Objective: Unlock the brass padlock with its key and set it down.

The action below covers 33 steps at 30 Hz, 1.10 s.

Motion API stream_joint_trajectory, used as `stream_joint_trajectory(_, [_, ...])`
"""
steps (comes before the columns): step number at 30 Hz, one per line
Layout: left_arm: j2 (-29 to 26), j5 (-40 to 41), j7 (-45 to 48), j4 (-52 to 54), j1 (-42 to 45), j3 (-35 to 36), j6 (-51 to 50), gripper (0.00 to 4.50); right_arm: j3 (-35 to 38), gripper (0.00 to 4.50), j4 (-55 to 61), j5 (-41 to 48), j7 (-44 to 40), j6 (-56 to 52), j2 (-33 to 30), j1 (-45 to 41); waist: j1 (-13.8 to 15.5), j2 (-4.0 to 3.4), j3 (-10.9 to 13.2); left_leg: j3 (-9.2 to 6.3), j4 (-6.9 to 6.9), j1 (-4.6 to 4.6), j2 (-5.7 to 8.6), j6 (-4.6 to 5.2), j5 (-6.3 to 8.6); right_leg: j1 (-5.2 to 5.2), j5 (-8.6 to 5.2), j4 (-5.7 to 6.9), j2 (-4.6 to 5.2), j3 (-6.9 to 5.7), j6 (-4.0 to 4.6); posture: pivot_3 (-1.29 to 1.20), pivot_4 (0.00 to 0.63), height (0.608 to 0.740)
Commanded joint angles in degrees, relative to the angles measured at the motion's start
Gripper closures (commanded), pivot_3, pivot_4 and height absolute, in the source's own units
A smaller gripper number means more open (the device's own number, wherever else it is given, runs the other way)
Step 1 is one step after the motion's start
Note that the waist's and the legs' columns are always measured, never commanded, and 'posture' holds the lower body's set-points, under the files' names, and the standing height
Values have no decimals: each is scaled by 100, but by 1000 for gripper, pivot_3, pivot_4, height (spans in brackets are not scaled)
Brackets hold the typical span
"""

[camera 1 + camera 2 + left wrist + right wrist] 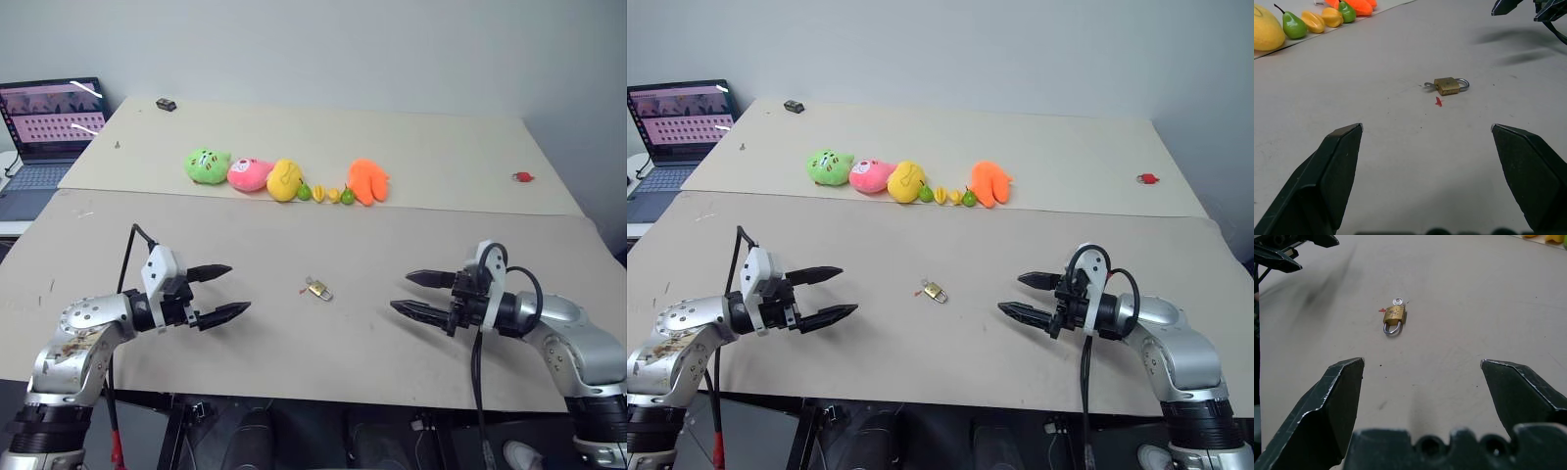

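Brass padlock (pixel 318 289) lies flat on the beige surface (pixel 294 235), roughly midway between the two side edges and nearer the front edge than the back. Its silvery shackle looks closed in the left wrist view. The key (pixel 1398 301) shows as a small silvery round head at the padlock's end opposite the shackle, touching the body; whether it is seated in the keyhole cannot be told. A tiny red mark (pixel 1438 101) sits on the surface just beside the padlock.

Left gripper (pixel 221 292) hovers above the surface toward the front left corner, pointing in toward the padlock, jaws apart, nothing between them. Right gripper (pixel 419 294) hovers toward the front right corner, pointing back at the padlock, jaws likewise apart and empty. Both are well apart from the padlock, which lies between them.

A seam runs across the surface from side to side. Just behind it is a row: green plush toy (pixel 208 165), pink plush toy (pixel 250 174), yellow plush toy (pixel 284 180), several small toy fruits (pixel 325 192), orange plush toy (pixel 368 181). Small red object (pixel 523 177) near the right edge. Small dark object (pixel 166 104) at the back left corner. Open laptop (pixel 49 132) off the left edge.
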<state>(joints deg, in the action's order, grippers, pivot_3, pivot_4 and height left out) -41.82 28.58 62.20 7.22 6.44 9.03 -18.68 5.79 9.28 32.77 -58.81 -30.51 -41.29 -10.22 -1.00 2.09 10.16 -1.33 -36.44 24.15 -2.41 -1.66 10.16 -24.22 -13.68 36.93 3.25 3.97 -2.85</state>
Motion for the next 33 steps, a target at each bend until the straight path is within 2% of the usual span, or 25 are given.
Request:
stream_joint_trajectory(1, [-53,-147,420,-22,92,-121,639,30,-110,0,491,-160,175,101,18,75,-1,0,0,0,0,0,0,0,0,0,0,0,0,0,0,0,150,722])
stream_joint_trajectory(4, [46,-242,909,-387,393,-322,1250,30,-557,0,968,-556,606,165,243,172,9,0,-1,-1,1,-1,-1,0,0,-2,-2,4,-2,-2,4,0,150,722])
stream_joint_trajectory(9, [158,-565,1278,-1199,840,-486,2268,30,-1122,0,673,-1255,1477,-47,693,27,4,4,-4,0,-10,1,0,0,0,2,0,5,-2,-1,1,0,150,722])
stream_joint_trajectory(12, [234,-702,1394,-1679,1094,-544,2694,30,-1586,0,555,-1632,1680,41,950,-74,7,4,-4,-1,-10,1,0,0,0,-1,1,7,-2,-1,4,0,150,722])
stream_joint_trajectory(15, [224,-818,1580,-2047,1263,-615,3056,30,-1754,0,504,-1689,1819,17,1325,-337,-21,6,-5,-1,-11,3,-2,0,0,-2,8,10,-5,-1,16,0,150,722])
stream_joint_trajectory(24, [244,-858,1617,-2245,1341,-648,3152,30,-1789,0,-201,-1890,1954,238,1781,-843,-2,7,-6,-3,-11,5,-2,0,0,-2,21,11,-5,-3,37,0,150,722])
stream_joint_trajectory(33, [316,-833,1484,-2082,1323,-654,3060,30,-1985,0,-416,-1956,1876,241,2189,-1063,-11,7,-6,-4,-11,4,-4,1,0,-4,23,14,-7,-3,41,0,150,722])
